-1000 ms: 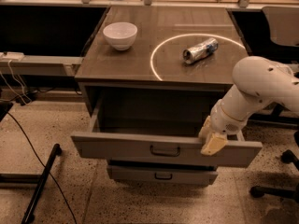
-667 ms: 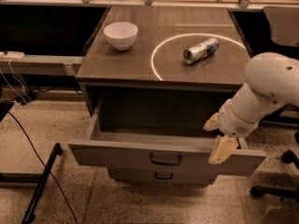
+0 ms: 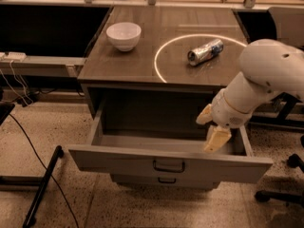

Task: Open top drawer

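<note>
The top drawer (image 3: 118, 161) is a wide grey drawer with a plain flat front and a small dark centre handle (image 3: 168, 166). It stands pulled far out of the cabinet, and its grey box looks empty. My gripper (image 3: 211, 127) hangs at the end of the white arm (image 3: 266, 75), over the right side of the drawer box, just behind the front panel. Two pale yellowish fingers (image 3: 217, 137) point down and apart, holding nothing.
On the cabinet top (image 3: 142, 56) stand a white bowl (image 3: 124, 35) at the left and a lying metal can (image 3: 205, 52) inside a white ring. A lower drawer front (image 3: 161, 180) shows beneath. Cables and a dark stand leg (image 3: 42, 186) lie at the left, chair legs (image 3: 280, 196) at the right.
The top drawer has slid further out towards the camera. My gripper has risen a little and now sits over the drawer box behind the front panel.
</note>
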